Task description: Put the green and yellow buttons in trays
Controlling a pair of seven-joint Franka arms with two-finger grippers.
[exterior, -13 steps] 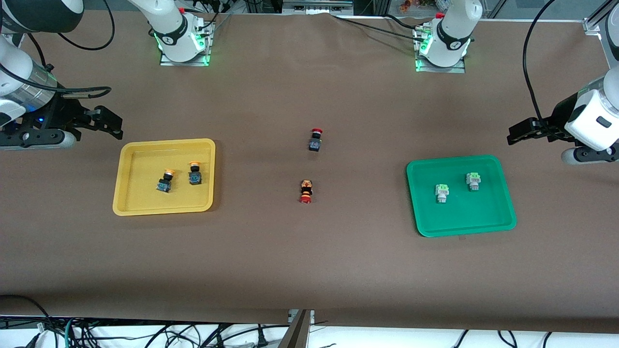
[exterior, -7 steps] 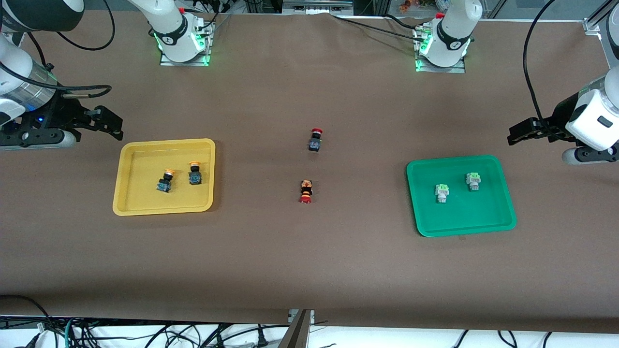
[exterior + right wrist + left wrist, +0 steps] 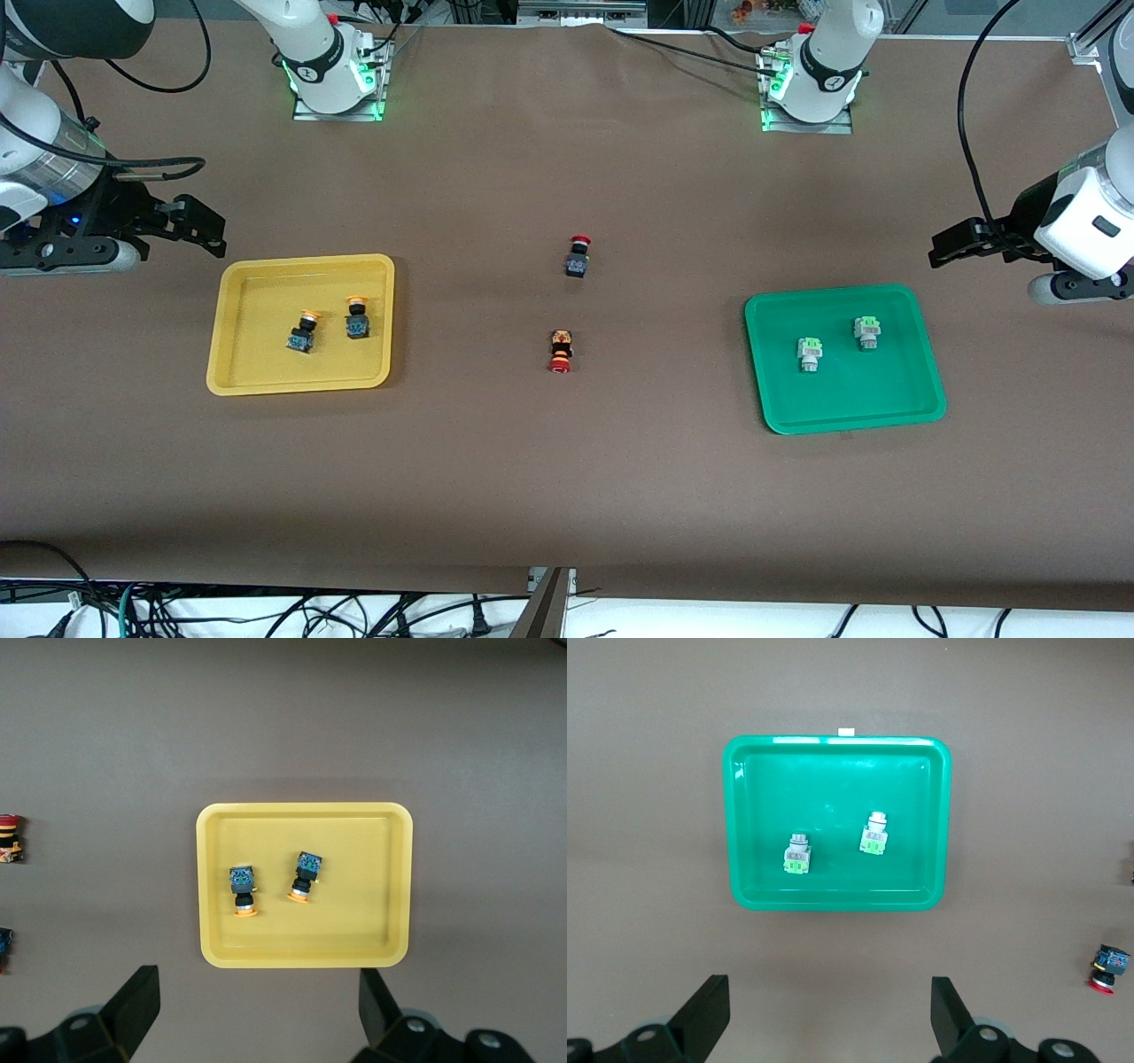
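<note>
I read the sorting as done: both yellow-capped buttons, one (image 3: 303, 334) and the other (image 3: 357, 321), lie side by side in the yellow tray (image 3: 239, 372) at the right arm's end of the table, and both green-capped buttons, one (image 3: 808, 351) and the other (image 3: 867, 330), lie apart from each other in the green tray (image 3: 921, 403) at the left arm's end. Each colour sits in its matching tray, so nothing is left for me to carry. The two red-capped buttons, one (image 3: 578, 256) and one (image 3: 560, 350) nearer the front camera, stay on the bare table (image 3: 567, 478) between the trays, which fits the task, since they are not wanted.

I hold the right gripper (image 3: 257, 1005) up beside the yellow tray and the left gripper (image 3: 828, 1014) up beside the green tray; both are spread wide and empty, clear of the rims, so a stray move cannot knock the trays.

Against the frames of a second and half a second ago, no button or tray has shifted, and both arms have barely moved
</note>
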